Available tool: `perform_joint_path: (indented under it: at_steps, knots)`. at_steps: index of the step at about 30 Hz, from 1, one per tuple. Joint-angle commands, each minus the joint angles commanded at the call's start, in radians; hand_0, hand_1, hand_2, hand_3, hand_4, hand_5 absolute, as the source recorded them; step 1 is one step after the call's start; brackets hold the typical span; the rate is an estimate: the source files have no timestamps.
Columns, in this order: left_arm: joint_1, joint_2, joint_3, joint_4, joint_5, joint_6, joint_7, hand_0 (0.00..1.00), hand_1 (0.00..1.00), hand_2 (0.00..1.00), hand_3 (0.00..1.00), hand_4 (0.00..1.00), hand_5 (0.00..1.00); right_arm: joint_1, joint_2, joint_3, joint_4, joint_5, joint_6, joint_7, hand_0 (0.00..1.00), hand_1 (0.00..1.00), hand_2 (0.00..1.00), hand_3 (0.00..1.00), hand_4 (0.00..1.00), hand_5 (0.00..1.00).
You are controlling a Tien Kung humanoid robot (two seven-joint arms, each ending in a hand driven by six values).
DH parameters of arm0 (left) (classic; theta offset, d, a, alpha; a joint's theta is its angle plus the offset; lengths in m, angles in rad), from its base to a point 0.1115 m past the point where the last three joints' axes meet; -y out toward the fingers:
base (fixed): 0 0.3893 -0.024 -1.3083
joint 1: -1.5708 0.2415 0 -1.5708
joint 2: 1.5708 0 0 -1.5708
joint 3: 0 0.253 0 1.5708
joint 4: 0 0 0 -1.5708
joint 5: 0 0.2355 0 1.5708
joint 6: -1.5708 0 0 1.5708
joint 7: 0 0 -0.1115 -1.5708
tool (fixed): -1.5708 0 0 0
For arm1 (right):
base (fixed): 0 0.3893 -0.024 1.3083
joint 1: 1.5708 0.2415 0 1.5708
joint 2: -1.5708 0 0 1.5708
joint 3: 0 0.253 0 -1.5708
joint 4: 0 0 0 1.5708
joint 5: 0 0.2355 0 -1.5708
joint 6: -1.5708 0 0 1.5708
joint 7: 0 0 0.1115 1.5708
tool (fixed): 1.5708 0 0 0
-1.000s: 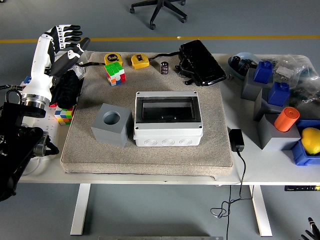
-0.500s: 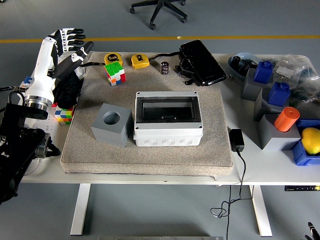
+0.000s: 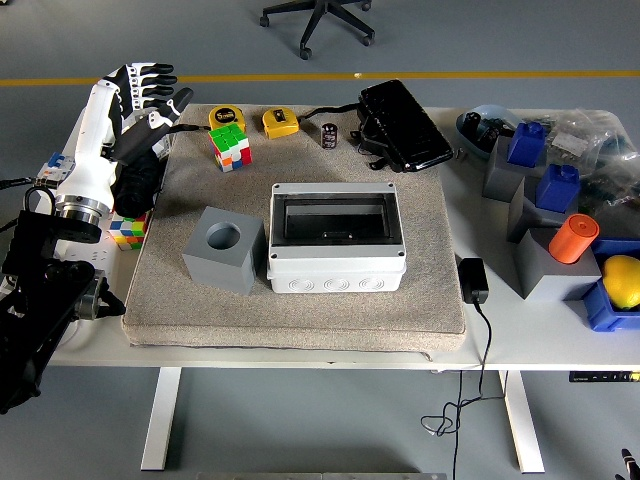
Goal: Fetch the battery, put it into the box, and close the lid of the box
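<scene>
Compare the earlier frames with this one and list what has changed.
The left hand has drifted a little right and down, fingers spread, holding nothing. The left arm's black base low on the left has shifted slightly too. The battery, the box with its lid closed, the grey block and both cubes stayed put. Nothing was grasped or released.

White table (image 3: 560,345) | centre: beige mat (image 3: 300,310) | left edge, beside mat: colour cube (image 3: 127,230) | right of mat: black power adapter (image 3: 472,280) with cable, grey blocks (image 3: 545,262), blue bin (image 3: 612,312) holding yellow ball (image 3: 622,280)
</scene>
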Motion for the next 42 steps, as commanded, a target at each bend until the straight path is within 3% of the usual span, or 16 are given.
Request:
perform_joint_path:
  at_steps: [42]
  knots:
    - [0.005, -0.006, -0.016, 0.001, -0.002, -0.005, 0.0, 0.575, 0.668, 0.654, 0.666, 0.963, 0.597, 0.005, 0.0, 0.005, -0.001, 0.001, -0.002, 0.007, 0.594, 0.605, 0.616, 0.556, 0.966, 0.543]
